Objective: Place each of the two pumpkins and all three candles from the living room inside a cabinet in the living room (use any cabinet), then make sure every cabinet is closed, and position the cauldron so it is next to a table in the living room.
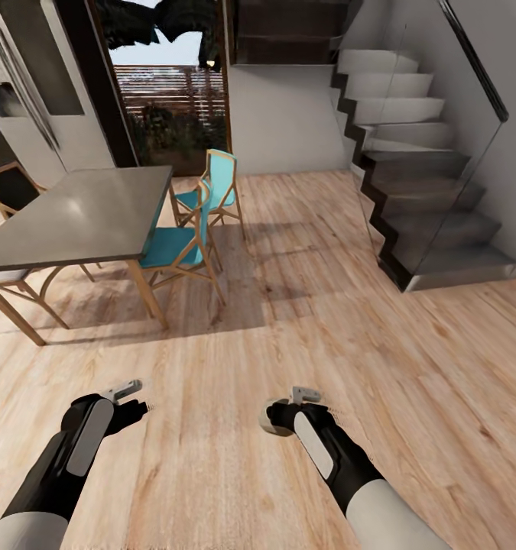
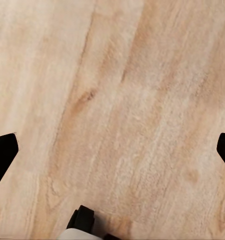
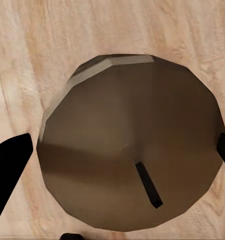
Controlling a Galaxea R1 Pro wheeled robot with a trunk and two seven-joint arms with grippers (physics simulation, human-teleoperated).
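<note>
- Two arms reach forward low in the head view, one at each side, both over bare wooden floor [image 1: 288, 359].
- Left gripper [image 1: 128, 397] hangs above the planks with nothing in it; in the left wrist view its two dark fingertips [image 2: 3, 152] stand far apart at the picture's edges, spread wide, with only floor between them.
- Right gripper [image 1: 288, 412] carries one candle [image 3: 130, 160], a squat greyish-brown cylinder seen end-on with a short dark wick; the two fingertips sit at either side of it, and it shows in the head view as a pale round shape just beside the fingers. Contact on both sides cannot be seen clearly, but the candle hangs above the floor between the fingers, so it reads as gripped.
- One grey-topped table [image 1: 82, 214] on pale wooden legs stands at the left of the room.
- Two teal-seated wooden chairs stand at the table's right end, the nearer one [image 1: 173, 248] pushed partly under the top, the farther one [image 1: 215, 191] just behind it. One dark-backed chair [image 1: 9, 187] shows at the table's far left side.
- One doorway [image 1: 173, 107] behind the table opens on a slatted fence and sky.
- One staircase [image 1: 418, 176] climbs at the right.
</note>
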